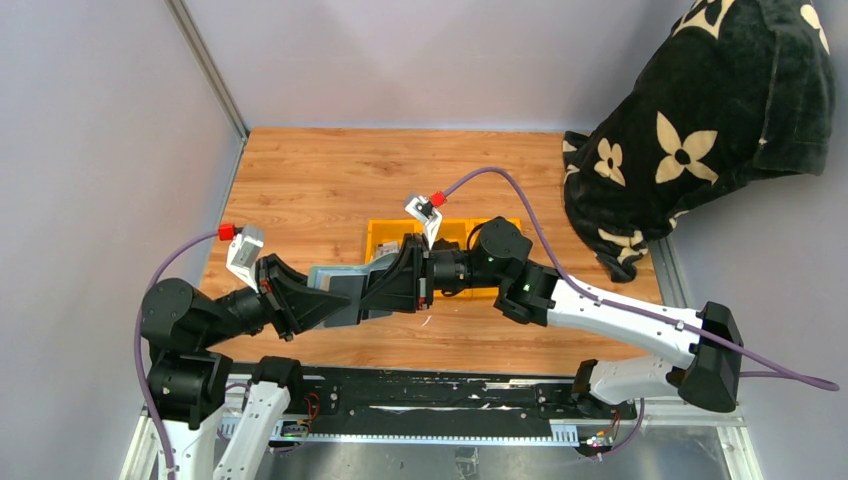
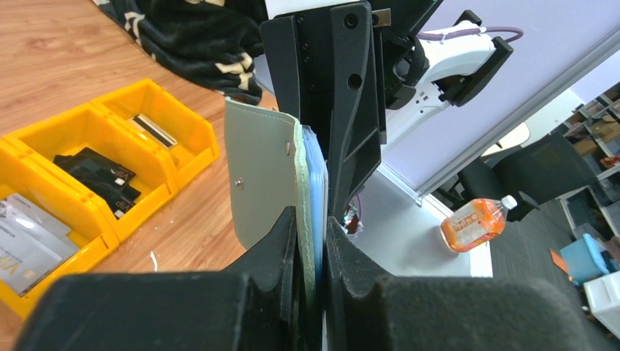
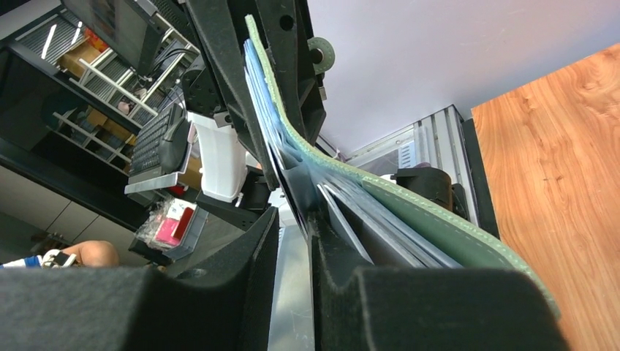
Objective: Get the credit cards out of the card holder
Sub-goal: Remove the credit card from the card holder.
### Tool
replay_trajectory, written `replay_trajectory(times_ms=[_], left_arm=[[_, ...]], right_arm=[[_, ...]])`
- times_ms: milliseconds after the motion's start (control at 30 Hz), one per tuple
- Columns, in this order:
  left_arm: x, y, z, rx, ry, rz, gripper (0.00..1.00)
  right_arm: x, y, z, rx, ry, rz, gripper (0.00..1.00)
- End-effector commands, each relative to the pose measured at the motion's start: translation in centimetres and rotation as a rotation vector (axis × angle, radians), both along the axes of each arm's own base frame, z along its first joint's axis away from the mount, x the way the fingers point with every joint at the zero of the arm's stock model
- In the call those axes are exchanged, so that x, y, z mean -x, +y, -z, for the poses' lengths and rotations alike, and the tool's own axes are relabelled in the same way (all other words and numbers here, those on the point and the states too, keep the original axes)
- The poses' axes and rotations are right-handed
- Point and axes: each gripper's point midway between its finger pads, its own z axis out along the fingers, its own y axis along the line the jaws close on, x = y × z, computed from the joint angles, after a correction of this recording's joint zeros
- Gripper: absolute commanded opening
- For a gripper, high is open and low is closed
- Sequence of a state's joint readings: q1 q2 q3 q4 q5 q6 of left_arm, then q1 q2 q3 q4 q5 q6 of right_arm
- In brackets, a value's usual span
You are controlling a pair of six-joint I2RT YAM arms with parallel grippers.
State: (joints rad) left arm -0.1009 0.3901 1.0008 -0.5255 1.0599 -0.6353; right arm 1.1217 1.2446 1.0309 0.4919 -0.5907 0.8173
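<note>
Working over the wood bench (image 1: 300, 170), with a black flowered blanket (image 1: 700, 120) heaped at the far right, well apart from the action. Using the yellow bin (image 2: 197, 146) mid-bench, just behind the arms, likely as the drop spot. Clamping with the left hand (image 2: 311, 227), fingers pinched tight on green cover plus blue lining, presumably acting as a vise to stop the wallet following a pull. Meeting it from the opposite side with the right hand (image 3: 291, 219), fingers narrow and straddling the inner layers. Not able to tell whether gripping a card or only sitting between them. Holding the card holder (image 2: 259, 175) in the air between both arms, edge-on and upright, resting on nothing, probably to give both hands access to the pockets. Bending the green cover outward and fanning the credit cards (image 3: 365, 212) apart inside, likely for easier singling-out. Showing some grey cards (image 2: 29, 234) lying flat in the bin's near compartment and black items (image 2: 99, 175) in the middle one. Judging the task partway: some out, several left inside.
</note>
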Motion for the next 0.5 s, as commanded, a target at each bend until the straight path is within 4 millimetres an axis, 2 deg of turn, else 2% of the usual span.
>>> replay_trajectory(times_ms=[0, 167, 267, 367, 467], left_arm=[[1.6, -0.2, 0.2, -0.012, -0.042, 0.071, 0.16], [1.9, -0.3, 0.3, -0.015, -0.035, 0.086, 0.24], [2.5, -0.4, 0.1, -0.012, -0.033, 0.109, 0.30], [2.7, -0.5, -0.1, 0.003, -0.010, 0.129, 0.31], [2.7, -0.7, -0.6, 0.034, 0.020, 0.155, 0.32]], right_arm=[[-2.0, 1.3, -1.4, -0.016, -0.009, 0.114, 0.23], [-2.8, 2.0, -0.9, 0.020, 0.001, 0.166, 0.12], [-3.0, 1.6, -0.7, 0.004, 0.005, 0.184, 0.00], [-2.3, 0.8, -1.4, -0.051, -0.010, 0.166, 0.00], [-1.9, 0.4, -1.3, -0.064, -0.017, 0.149, 0.00]])
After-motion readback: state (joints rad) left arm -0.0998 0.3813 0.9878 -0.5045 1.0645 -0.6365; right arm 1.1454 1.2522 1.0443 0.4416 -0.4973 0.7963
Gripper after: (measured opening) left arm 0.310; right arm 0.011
